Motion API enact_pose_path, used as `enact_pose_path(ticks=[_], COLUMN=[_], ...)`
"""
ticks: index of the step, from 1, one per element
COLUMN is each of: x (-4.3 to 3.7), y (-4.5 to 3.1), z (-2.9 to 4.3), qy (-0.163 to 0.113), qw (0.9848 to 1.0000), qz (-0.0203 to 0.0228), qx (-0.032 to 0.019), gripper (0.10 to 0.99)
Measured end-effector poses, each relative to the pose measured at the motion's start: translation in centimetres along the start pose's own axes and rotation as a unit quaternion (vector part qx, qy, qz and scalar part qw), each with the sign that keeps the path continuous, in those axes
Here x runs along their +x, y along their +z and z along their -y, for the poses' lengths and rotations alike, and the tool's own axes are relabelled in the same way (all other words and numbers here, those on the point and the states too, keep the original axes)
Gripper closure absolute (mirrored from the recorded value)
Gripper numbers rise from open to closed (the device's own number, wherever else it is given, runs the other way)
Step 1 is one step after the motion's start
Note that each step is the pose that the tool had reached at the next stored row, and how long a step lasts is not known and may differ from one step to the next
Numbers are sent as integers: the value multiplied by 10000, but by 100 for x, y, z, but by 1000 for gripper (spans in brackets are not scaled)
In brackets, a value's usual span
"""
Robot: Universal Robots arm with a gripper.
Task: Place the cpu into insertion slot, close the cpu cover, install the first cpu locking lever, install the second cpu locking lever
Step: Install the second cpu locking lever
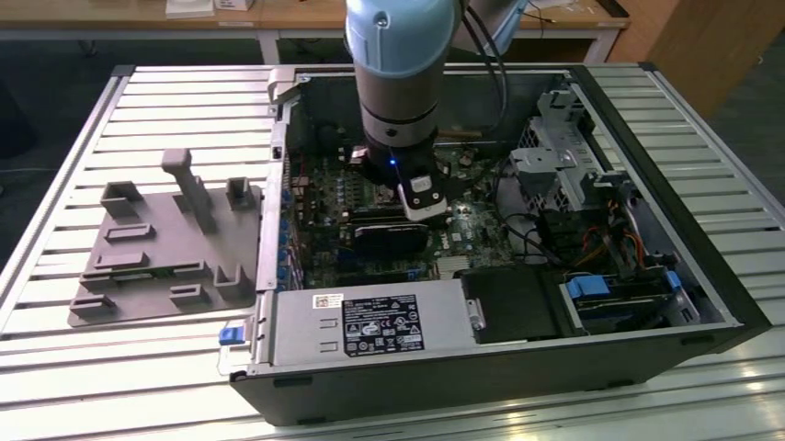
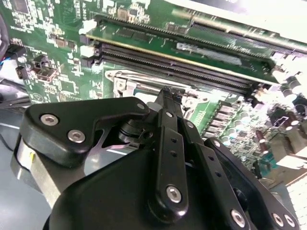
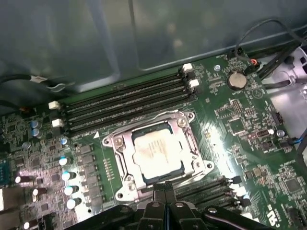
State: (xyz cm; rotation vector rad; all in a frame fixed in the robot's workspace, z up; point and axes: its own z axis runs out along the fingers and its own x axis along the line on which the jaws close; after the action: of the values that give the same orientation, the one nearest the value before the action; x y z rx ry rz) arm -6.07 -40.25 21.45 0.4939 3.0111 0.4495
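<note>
Already the cpu (image 3: 156, 155) lies flat in the insertion slot (image 3: 125, 154) at lower centre of the first wrist view, its dull, faintly smeared silver-grey top showing through the square window of the cpu cover (image 3: 189, 143), which appears to be folded down over it. That thin, bright metal frame catches the light at its bolted corners and traps the chip's edges so it cannot lift off the contacts beneath. I cannot tell from these pictures whether either locking lever is latched.

The gripper (image 3: 165, 188) hangs directly over the frame's near edge, at the bottom of that frame; its two matte black fingers stand pressed together with no visible gap and nothing between them. In the second wrist view, the same gripper (image 2: 165, 91) ends in a narrow tip at centre frame, close above the socket's silvery rim, with black linkage arms and bright screw heads filling the lower half. A closed, slim tip suits pushing on a plate or a thin wire lever, which I judge is why it is held so.

In the exterior view the arm (image 1: 395, 73), grey and pale blue, descends from the top centre into the open computer case (image 1: 687, 303). Long black memory slots (image 3: 124, 98) run parallel just beside the socket on the glossy green motherboard (image 3: 249, 148).
</note>
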Motion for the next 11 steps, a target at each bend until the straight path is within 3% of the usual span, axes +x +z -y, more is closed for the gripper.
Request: enact_pose_path(ticks=[2, 9, 11], x=[5, 18, 21], y=[10, 43, 51], z=[-33, -140, -166], qy=[-4, -24, -27], qw=[10000, 9997, 9996], qz=[11, 71, 81], qx=[33, 221, 251], gripper=[980, 980, 980])
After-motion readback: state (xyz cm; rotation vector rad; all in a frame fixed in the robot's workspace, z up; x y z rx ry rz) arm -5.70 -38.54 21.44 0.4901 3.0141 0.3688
